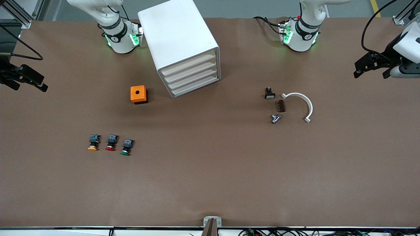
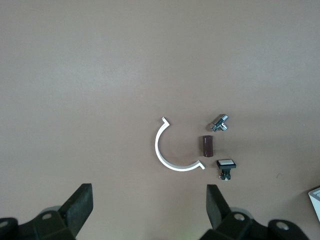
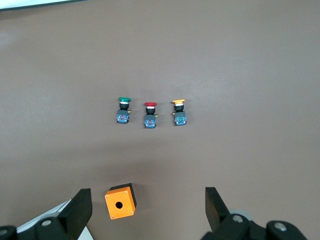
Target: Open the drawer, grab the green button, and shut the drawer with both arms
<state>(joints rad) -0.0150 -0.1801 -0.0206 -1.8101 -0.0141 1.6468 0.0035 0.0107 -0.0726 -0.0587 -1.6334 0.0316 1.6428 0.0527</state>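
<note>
- Nothing of the task looks started: the drawer (image 1: pixel 193 75), third from the top of the cabinet (image 1: pixel 179 39), sits flush and shut.
- The left gripper (image 1: pixel 372 65) hangs wide open and empty over its own table end, well apart from the cabinet.
- The right gripper (image 1: pixel 23 77), also spread wide and empty, waits over its end.
- The green button (image 1: pixel 126 147) lies on the table, farthest from the right gripper, beside the red button (image 1: pixel 111 143) and yellow button (image 1: pixel 93 143).
- Opening, picking and closing all remain.
</note>
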